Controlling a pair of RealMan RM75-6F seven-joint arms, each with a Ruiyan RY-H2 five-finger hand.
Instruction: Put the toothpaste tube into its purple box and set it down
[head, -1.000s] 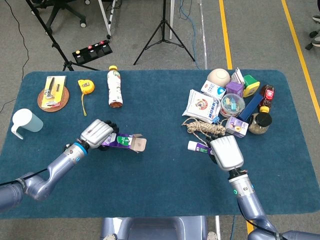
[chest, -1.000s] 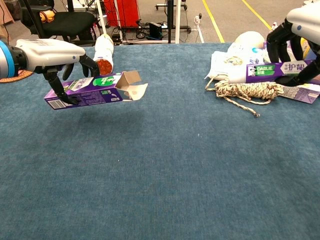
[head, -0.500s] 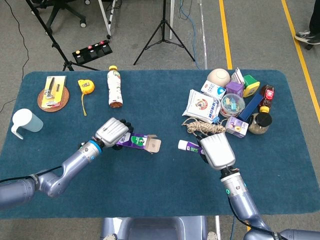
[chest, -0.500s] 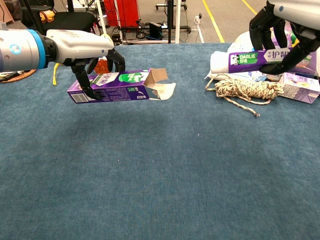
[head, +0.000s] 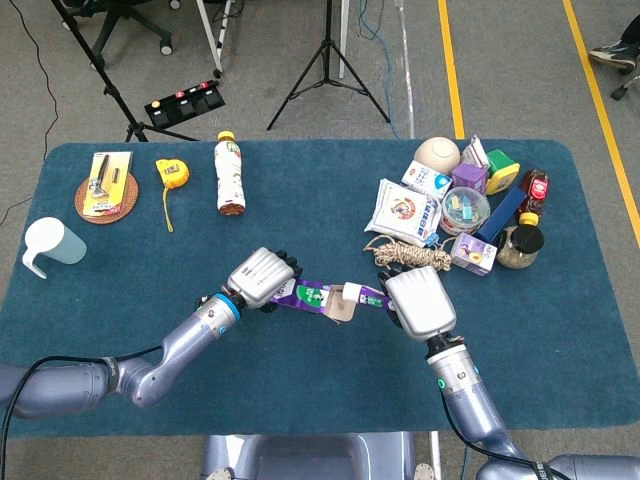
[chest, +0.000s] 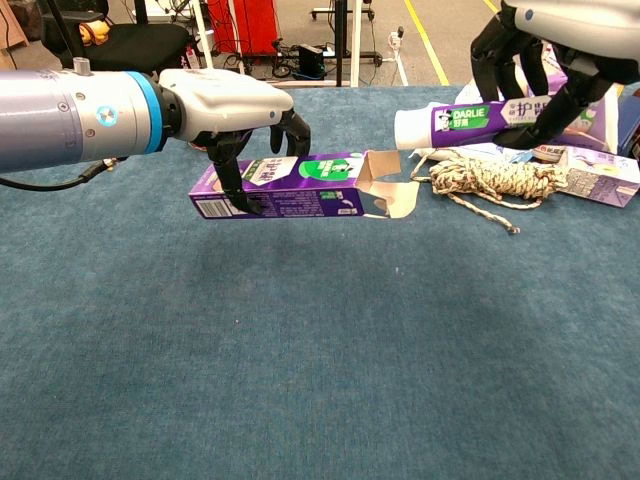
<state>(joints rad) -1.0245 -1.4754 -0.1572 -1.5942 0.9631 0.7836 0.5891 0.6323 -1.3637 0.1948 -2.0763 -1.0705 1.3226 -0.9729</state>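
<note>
Holding the purple box (chest: 290, 186) level in my left hand (chest: 235, 105), fingers wrapped around it; my right hand (chest: 560, 40) grips the toothpaste tube (chest: 470, 118), cap facing the open flaps.

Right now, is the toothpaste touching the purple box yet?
Apart. In the chest view, the toothpaste tube in the right robot hand has its cap a little short of the open flaps of the purple box held by the left robot hand.

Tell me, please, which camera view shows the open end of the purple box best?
The chest view: the purple box is seen side-on, flaps spread, with the toothpaste tube not yet inside. In the head view the box is small and partly hidden by the left robot hand.
</note>
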